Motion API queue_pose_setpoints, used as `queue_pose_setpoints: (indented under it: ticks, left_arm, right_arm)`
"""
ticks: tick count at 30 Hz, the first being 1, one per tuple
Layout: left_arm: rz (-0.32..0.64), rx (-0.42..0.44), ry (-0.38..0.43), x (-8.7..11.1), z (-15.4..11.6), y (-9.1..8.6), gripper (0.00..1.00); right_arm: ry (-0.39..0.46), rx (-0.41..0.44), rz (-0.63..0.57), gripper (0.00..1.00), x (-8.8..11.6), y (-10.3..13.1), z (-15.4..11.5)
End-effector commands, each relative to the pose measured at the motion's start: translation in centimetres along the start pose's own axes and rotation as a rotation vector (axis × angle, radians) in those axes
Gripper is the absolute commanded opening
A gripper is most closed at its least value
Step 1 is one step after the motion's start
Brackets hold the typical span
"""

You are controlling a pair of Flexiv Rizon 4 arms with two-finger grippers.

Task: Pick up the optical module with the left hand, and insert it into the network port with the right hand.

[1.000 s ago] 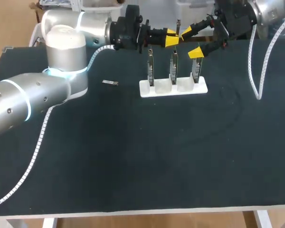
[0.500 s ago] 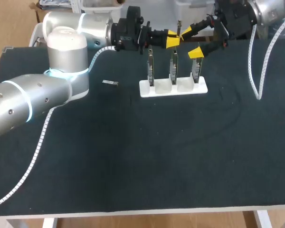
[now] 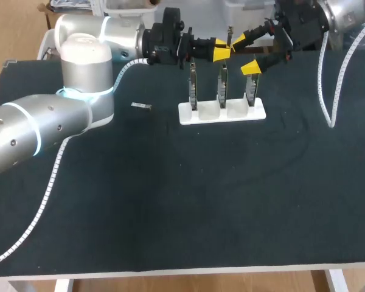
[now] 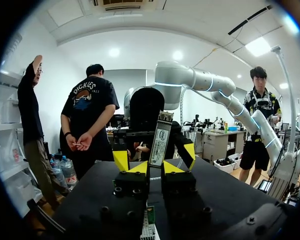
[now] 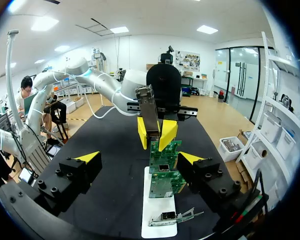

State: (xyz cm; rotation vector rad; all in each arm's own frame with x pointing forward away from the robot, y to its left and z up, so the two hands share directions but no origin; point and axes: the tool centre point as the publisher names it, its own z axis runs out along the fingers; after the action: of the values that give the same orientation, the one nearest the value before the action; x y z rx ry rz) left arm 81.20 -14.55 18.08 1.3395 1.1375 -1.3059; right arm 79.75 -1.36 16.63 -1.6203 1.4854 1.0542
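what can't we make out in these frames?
- Head view: small item beside the left arm, too small to identify.
- Head view: ports on the boards, seen edge-on and too small.
- Left wrist view: module lower end, hidden between the left gripper fingers.
- Right wrist view: fine markings on the rear boards, too small to read.

Left tool [image 3: 220,51] pinched closed, right tool [image 3: 245,54] spread wide, both raised, facing each other

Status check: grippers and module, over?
Left gripper shut on optical module, upright above the board stand. Right gripper open, facing it, no contact. Nothing between them.
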Motion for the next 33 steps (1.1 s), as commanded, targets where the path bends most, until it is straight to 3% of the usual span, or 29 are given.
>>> queue_pose_setpoints:
  ticks: [1, 6, 13, 23, 33]
  left_arm:
    - [0.000, -0.005, 0.003, -0.1, 0.1, -0.2, 0.00]
    - [0.000, -0.005, 0.003, -0.1, 0.1, -0.2, 0.00]
    - [0.000, -0.005, 0.003, -0.1, 0.1, -0.2, 0.00]
    - [0.000, -0.005, 0.003, -0.1, 0.1, -0.2, 0.00]
    - [0.000, -0.005, 0.003, -0.1, 0.1, -0.2, 0.00]
  right_arm:
    - [0.000, -0.001, 0.000, 1.00, 0.0, -0.1, 0.0]
    - [0.000, -0.001, 0.000, 1.00, 0.0, -0.1, 0.0]
    - [0.028, 0.023, -0.068, 1.00, -3.2, 0.4, -0.8]
    - [-0.001, 0.042, -0.129, 1.00, -4.5, 1.3, -0.2]
    - [-0.020, 0.079, -0.204, 1.00, -5.9, 0.0, -0.7]
